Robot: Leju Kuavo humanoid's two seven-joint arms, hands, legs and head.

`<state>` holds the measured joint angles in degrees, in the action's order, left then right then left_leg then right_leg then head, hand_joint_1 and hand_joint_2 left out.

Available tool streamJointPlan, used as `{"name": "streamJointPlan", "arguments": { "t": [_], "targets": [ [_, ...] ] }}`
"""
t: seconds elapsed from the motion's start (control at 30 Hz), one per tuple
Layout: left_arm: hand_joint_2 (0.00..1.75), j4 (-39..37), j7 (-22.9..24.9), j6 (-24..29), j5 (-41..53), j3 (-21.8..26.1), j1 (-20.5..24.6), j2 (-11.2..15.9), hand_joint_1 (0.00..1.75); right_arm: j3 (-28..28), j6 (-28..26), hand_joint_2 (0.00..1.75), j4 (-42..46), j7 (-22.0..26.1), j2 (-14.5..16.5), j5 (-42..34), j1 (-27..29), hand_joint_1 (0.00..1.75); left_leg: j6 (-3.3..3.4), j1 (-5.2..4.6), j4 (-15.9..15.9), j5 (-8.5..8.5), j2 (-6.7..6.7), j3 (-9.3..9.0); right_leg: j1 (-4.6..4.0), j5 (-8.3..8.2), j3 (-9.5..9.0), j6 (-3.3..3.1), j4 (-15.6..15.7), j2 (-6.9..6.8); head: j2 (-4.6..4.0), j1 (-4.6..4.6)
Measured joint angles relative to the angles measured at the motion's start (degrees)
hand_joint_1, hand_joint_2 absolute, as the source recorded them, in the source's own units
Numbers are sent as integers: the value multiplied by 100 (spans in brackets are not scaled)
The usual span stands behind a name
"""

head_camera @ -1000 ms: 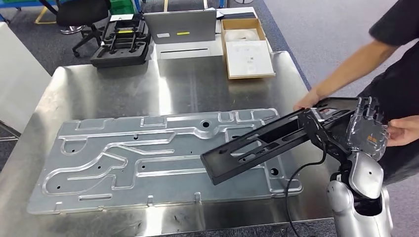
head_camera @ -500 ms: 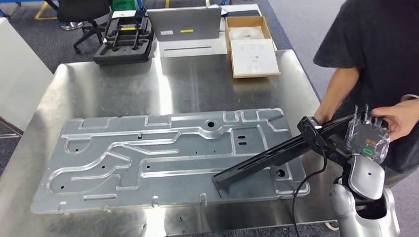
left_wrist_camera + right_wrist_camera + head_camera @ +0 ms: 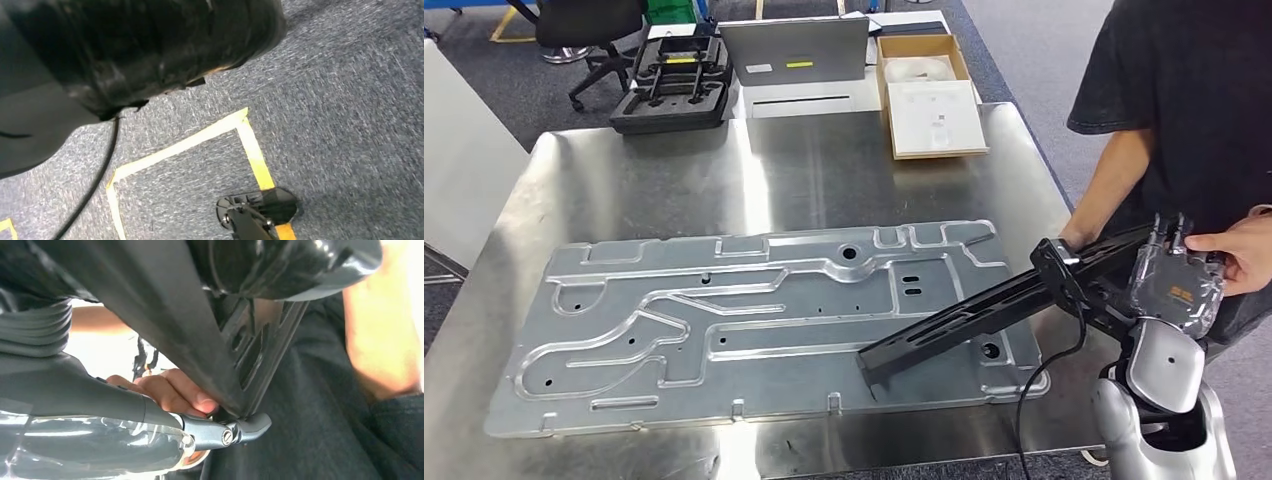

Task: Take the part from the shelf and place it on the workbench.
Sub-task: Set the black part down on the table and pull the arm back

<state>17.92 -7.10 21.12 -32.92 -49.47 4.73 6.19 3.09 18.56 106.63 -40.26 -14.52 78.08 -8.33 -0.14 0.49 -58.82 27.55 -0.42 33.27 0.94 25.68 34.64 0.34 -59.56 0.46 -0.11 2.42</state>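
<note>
The right hand (image 3: pixel 1176 285) sits at the right edge of the steel surface (image 3: pixel 674 170), its fingers (image 3: pixel 247 426) open at the near end of the long black part (image 3: pixel 969 315). That part — a flat, slotted frame — slants from the hand down toward the left, tilted on edge, and its far end rests on or just above the large stamped metal plate (image 3: pixel 724 320) that lies flat across the middle of the surface; whether it truly touches cannot be told. A person in a dark shirt (image 3: pixel 1184 90) stands just beside the right arm: one of the person's hands (image 3: pixel 1236 255) touches the back of the robot's hand, and the other arm (image 3: pixel 1104 195) reaches down to the part's end near the robot's wrist. In the right wrist view, the person's fingertips (image 3: pixel 175 392) lie against the underside of the black part, right by the robot's own fingers. A black cable (image 3: pixel 1034 385) hangs from the right forearm toward the surface's near edge. At the far side of the surface lie a black foam tray (image 3: pixel 669 85), a grey laptop-like panel (image 3: pixel 796 52) and an open cardboard box (image 3: pixel 929 95). The left wrist view looks down at blue-grey carpet (image 3: pixel 325 100) marked with yellow tape (image 3: pixel 200 137) — how the left hand's fingers stand cannot be told.
</note>
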Motion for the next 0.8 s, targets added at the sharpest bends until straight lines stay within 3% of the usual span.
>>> {"name": "streamJointPlan", "arguments": {
  "t": [0.07,0.13,0.23,0.27,0.3,0.33,0.4,0.47,0.53,0.6,0.73,0.8],
  "targets": [
    [0,0,-21,-3,10,25,-3,-3,0,-8,44,0,6,-6,-53,-16,12,0,85,-20,43,-25,8,-10,20,-10,14,74,7,17,0,-4],
    [0,0,-32,-4,27,40,1,-4,0,-27,140,0,13,-8,-110,-84,26,0,179,-17,107,-67,27,-46,30,119,88,112,-165,10,0,-8],
    [0,0,-33,-6,44,56,14,-5,0,-80,288,0,12,-7,-181,-267,41,0,259,-29,131,-80,53,-63,19,616,525,123,-1149,-2,0,-13],
    [0,0,-31,-7,46,61,12,-4,0,-104,327,0,11,-7,-205,-318,47,0,262,-34,128,-77,56,-65,21,701,657,132,-1437,-2,0,-12],
    [0,0,-29,-8,49,64,10,-4,0,-132,360,0,10,-4,-232,-353,51,0,263,-36,122,-71,56,-69,30,674,697,142,-1528,-3,0,-11],
    [0,0,-28,-9,52,68,9,-4,0,-163,382,0,10,0,-261,-369,51,0,257,-32,109,-59,52,-77,45,535,613,153,-1365,-5,0,-10],
    [0,0,-31,-11,61,74,12,-4,0,-226,404,0,11,13,-303,-327,41,0,209,-31,41,-7,34,-78,72,206,244,173,-634,-9,0,-15],
    [0,0,-43,-10,78,86,15,-4,0,-292,366,0,26,28,-327,-156,35,0,135,-41,-34,42,12,-44,68,108,17,133,-185,-6,0,-16],
    [0,0,-77,-11,96,94,13,-10,0,-368,238,0,50,48,-336,173,41,0,79,-38,-55,55,0,-17,52,125,3,43,-148,-9,0,-15],
    [0,0,-132,-22,107,95,12,-20,0,-437,-7,0,97,59,-341,609,55,0,28,-20,-243,192,2,67,56,108,-1,-24,-126,-25,0,2],
    [0,0,-205,-48,125,97,8,-32,0,-471,-533,0,184,54,-417,966,108,0,-39,-7,-1435,783,8,633,50,96,14,-72,-111,-58,0,36],
    [0,0,-214,-57,133,98,-10,-44,0,-471,-694,0,195,43,-469,967,149,0,-33,-7,-1741,818,8,784,41,95,18,-77,-112,-64,0,34]
  ]
}}
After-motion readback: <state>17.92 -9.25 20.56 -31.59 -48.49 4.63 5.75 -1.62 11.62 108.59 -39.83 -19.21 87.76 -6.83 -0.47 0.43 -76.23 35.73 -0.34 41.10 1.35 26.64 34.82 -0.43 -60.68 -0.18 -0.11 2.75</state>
